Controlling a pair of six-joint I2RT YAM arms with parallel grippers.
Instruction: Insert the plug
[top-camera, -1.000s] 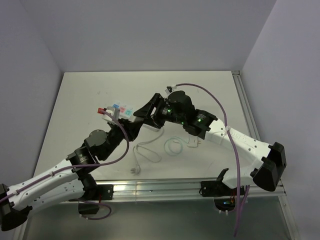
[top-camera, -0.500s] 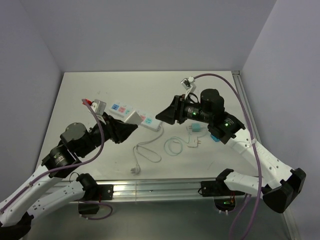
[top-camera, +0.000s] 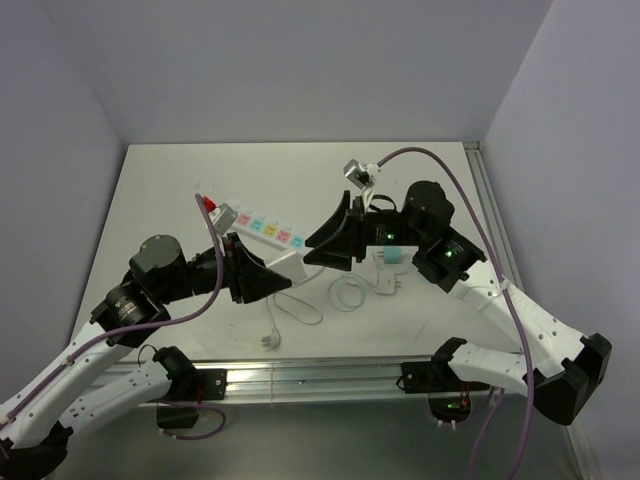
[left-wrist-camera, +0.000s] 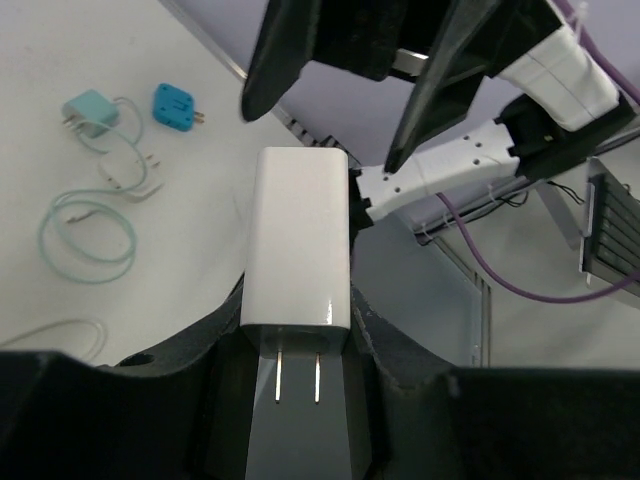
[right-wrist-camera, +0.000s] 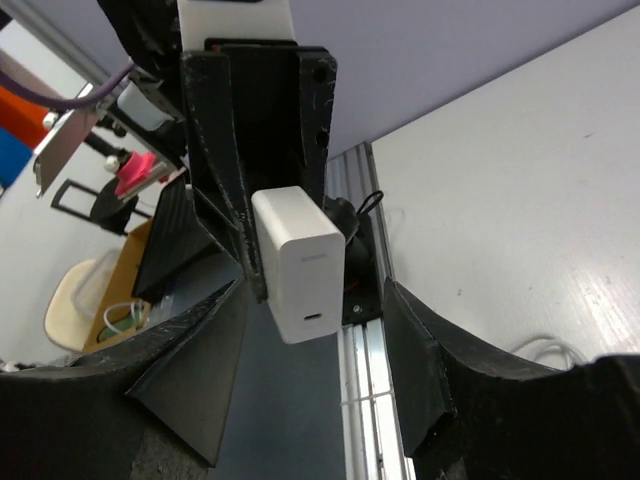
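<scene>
Nearer now, left claw (left-wrist-camera: 298, 300) pinches the charger (left-wrist-camera: 298, 220), prongs (left-wrist-camera: 297, 377) seen only from its wrist; right claw (right-wrist-camera: 312, 290) spread.

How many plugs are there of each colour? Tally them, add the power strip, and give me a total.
White plugs: 2, the big charger and a small plug
Teal plug: 1
Blue plug: 1
Power strip: 1
Total: 5

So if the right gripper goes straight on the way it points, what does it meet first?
The white charger held in the left gripper, straight ahead of the open right gripper; how far off is unclear.
</scene>
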